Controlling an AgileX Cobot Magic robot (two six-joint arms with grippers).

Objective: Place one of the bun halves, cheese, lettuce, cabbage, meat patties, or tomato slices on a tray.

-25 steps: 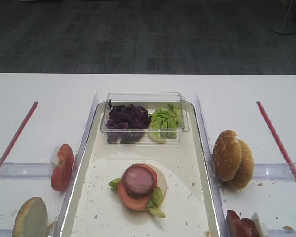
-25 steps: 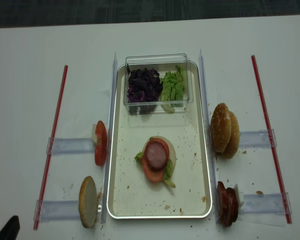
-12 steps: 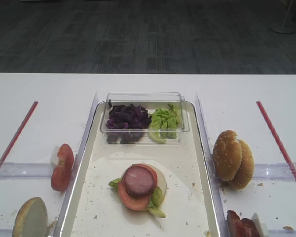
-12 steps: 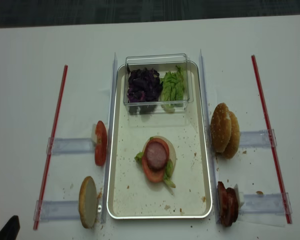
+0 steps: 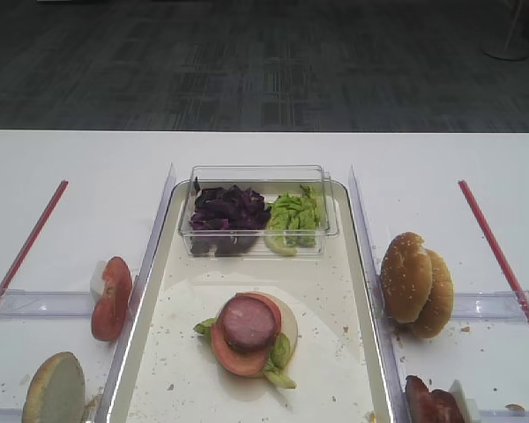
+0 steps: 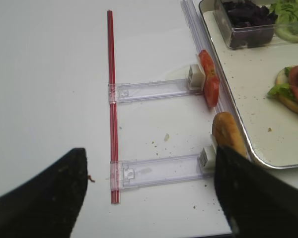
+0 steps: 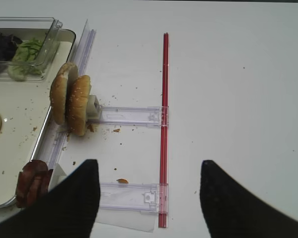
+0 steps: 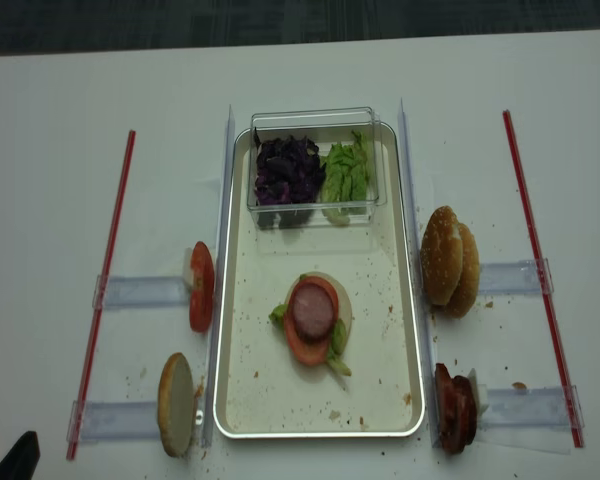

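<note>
right wrist view: nothing has shifted in the last second, so no item is in transit. right gripper (image 7: 145, 198) is spread wide and empty; the buns (image 7: 70, 105) sit ahead to its left, beside the tray (image 7: 25, 163). left gripper (image 6: 149, 198) is likewise spread, empty.

2 high views look down on the tray (image 8: 320, 425), 1 steeper; 2 wrist views face its opposite flanks.
</note>
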